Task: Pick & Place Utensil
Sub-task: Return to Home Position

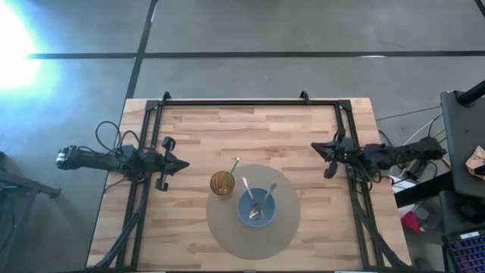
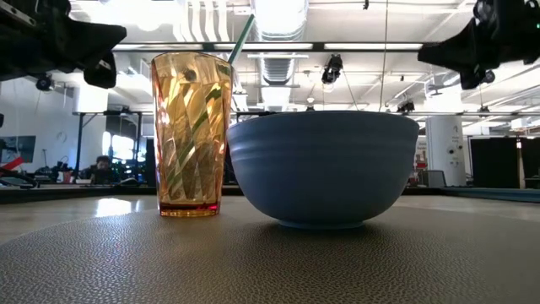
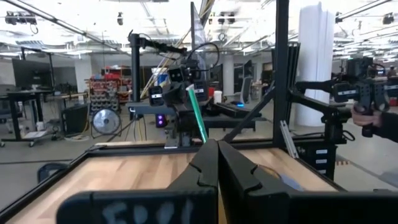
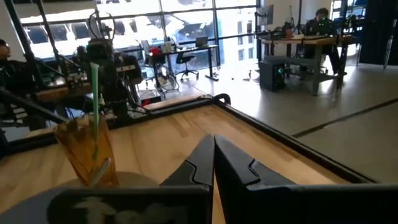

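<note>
Jaws of both grippers are pressed fully together and you can see that they hold nothing: the left gripper (image 1: 185, 164) hangs over the light wooden table (image 1: 197, 129) off the left side of the round grey place mat (image 1: 227, 235), and the right gripper (image 1: 315, 147) hangs off the mat's right side, each one well apart from the dishes. On this mat you have the ribbed amber see-through cup (image 1: 222, 183) with the thin green straw (image 1: 234, 165) leaning out of it. Just beside the cup stands the round blue bowl (image 1: 244, 216), where two silver metal utensils (image 1: 249, 191) lie inside with their handles leaning on the rim.
</note>
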{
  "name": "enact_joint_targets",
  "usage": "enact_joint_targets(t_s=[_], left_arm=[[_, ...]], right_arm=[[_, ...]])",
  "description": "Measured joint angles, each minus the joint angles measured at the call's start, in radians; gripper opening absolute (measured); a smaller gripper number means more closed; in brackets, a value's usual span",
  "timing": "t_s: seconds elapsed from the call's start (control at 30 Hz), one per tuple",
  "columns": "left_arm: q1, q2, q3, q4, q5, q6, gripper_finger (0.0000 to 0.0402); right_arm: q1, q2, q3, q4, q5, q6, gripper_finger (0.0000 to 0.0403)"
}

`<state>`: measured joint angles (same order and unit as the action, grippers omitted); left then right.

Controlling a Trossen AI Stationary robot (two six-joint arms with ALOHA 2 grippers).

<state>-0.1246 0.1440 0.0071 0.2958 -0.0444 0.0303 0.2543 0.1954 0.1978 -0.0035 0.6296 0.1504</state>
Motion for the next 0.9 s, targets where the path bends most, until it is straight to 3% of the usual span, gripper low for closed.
enact_joint_targets(t_s=[0.47, 0.9], left_arm=[[0.0, 0.0, 0.003, -0.011, -0.001, 0.074, 0.0003], [-0.001, 0.003, 0.003, -0.057, -0.002, 0.063, 0.0003]], right_arm=[[0.0, -0.177, -0.037, 0.009, 0.002, -0.121, 0.0008], [0.0, -0.196, -0.145, 0.004, 0.009, -0.02, 0.0008]])
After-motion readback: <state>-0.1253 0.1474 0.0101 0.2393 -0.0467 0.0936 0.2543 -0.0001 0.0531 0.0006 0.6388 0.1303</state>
